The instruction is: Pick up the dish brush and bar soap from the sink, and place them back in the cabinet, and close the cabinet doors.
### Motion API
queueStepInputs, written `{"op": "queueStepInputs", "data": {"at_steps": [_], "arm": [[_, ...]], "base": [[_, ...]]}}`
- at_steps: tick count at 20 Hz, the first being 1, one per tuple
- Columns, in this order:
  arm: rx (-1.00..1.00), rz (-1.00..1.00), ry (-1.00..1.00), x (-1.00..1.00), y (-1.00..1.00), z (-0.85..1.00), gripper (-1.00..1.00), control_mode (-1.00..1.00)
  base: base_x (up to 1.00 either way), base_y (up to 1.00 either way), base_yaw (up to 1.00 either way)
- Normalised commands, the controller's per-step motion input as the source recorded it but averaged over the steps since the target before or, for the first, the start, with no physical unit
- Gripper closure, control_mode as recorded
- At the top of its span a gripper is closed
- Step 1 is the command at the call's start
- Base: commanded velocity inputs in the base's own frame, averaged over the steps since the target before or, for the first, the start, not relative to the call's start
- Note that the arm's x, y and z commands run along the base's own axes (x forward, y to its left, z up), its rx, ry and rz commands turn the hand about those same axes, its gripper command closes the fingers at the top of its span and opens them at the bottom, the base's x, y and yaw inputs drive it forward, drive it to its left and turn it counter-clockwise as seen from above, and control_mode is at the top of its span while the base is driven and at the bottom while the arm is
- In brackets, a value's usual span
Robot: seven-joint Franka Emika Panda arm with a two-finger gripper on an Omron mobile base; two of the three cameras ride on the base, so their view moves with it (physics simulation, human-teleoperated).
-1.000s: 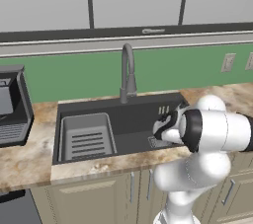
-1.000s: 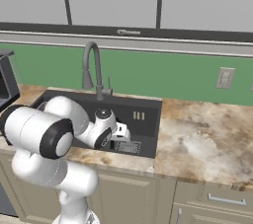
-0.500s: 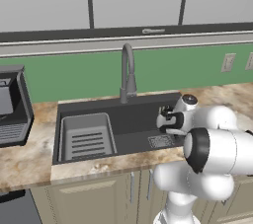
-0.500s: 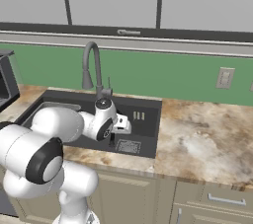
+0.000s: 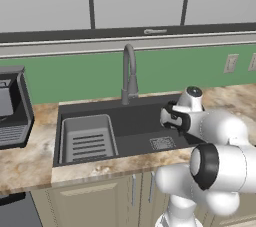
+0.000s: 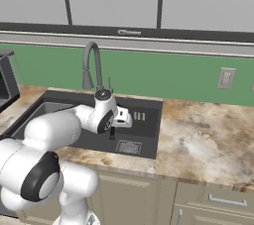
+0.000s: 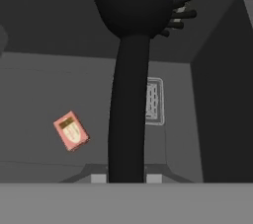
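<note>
Now lifted higher over the sink (image 5: 90, 108) than a second ago, our jaws (image 7: 126, 178) stay clenched on the brush (image 7: 129, 70), so the first pickup looks done. Its handle runs up from between them, bristled head at the far end. The soap (image 7: 71, 130), apparently untouched, lies on the basin floor beside the drain.
</note>
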Motion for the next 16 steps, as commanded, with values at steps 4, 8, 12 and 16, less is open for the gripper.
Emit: {"op": "queueStepInputs", "data": {"at_steps": [4,8,12,16], "arm": [[0.00,0.00,0.00,0.00,0.00,0.26,1.00,-1.00],[0.00,0.00,0.00,0.00,0.00,0.21,1.00,-1.00],[0.00,0.00,0.00,0.00,0.00,0.16,1.00,-1.00],[0.00,0.00,0.00,-0.03,-0.01,0.12,1.00,-1.00]], "base": [[0.00,0.00,0.00],[0.00,0.00,0.00],[0.00,0.00,0.00],[0.00,0.00,0.00]]}}
